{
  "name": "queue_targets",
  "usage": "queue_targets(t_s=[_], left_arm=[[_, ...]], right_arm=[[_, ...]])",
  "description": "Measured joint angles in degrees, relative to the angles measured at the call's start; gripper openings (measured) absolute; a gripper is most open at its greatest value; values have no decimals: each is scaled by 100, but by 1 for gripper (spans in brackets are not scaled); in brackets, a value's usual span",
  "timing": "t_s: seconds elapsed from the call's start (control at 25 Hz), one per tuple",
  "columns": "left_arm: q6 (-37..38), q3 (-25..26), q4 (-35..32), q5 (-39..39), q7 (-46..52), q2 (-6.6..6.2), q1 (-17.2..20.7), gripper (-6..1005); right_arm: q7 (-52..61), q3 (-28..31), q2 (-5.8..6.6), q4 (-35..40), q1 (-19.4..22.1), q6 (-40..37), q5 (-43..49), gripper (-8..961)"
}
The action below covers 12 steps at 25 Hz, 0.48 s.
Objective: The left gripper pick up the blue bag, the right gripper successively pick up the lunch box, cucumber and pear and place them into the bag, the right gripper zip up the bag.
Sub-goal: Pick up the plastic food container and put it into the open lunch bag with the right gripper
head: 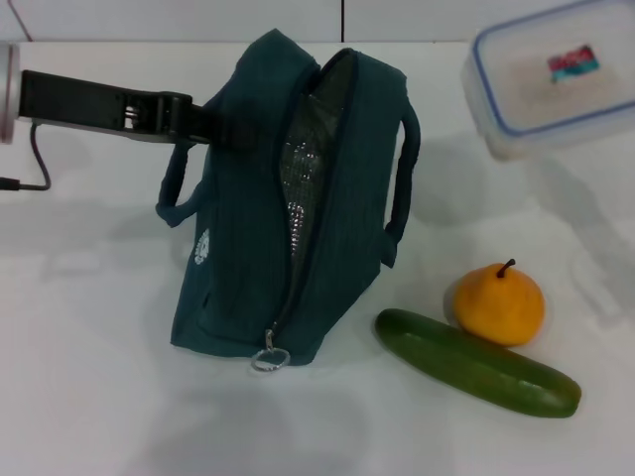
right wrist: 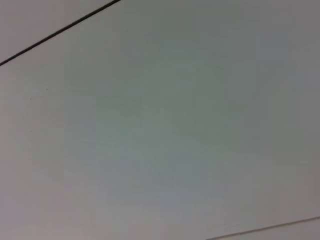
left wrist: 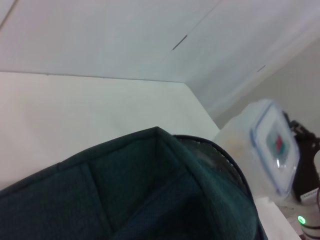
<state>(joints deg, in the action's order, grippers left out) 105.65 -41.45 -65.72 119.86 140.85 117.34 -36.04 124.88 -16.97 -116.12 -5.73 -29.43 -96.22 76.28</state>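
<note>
The blue bag (head: pixel 248 238) stands upright on the white worktop (head: pixel 89 397), its zipper undone so that the silver foil lining (head: pixel 298 188) shows through the long opening. A small white round logo (head: pixel 202 248) sits on the side facing the robot's left; its writing is too small to read. The metal ring pull (head: pixel 269 358) hangs at the bottom end of the zipper, touching the worktop. One rounded handle (head: pixel 405 183) curves out on the bag's right side, another on its left.

The left end effector (head: pixel 220 127) reaches in from the left at the bag's upper edge, pinching the fabric there, with a black cable (head: pixel 38 159) trailing below its arm. In the left wrist view the bag's teal rim (left wrist: pixel 150 175) fills the lower part of the picture.

The lunch box (head: pixel 554 79) hangs in the air to the upper right of the bag, tilted, with its blue-rimmed lid toward the camera. Its red-and-teal label (head: pixel 573 62) carries print that cannot be made out. The right end effector holding it is nearly closed on the box; the right wrist view shows only a plain pale surface with a dark seam.

The pear (head: pixel 499 303) rests on the worktop to the right of the bag, stem up. The cucumber (head: pixel 476 363) lies just in front of it, touching it, angled away from the bag's base.
</note>
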Motion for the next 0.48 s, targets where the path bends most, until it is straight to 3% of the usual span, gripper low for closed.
queue_targets(t_s=[0.48], left_arm=[[-41,-147,-104,16,45,137,-135,49]], right_arm=[[-4,206,-7,-118,-946,-341,41,96]])
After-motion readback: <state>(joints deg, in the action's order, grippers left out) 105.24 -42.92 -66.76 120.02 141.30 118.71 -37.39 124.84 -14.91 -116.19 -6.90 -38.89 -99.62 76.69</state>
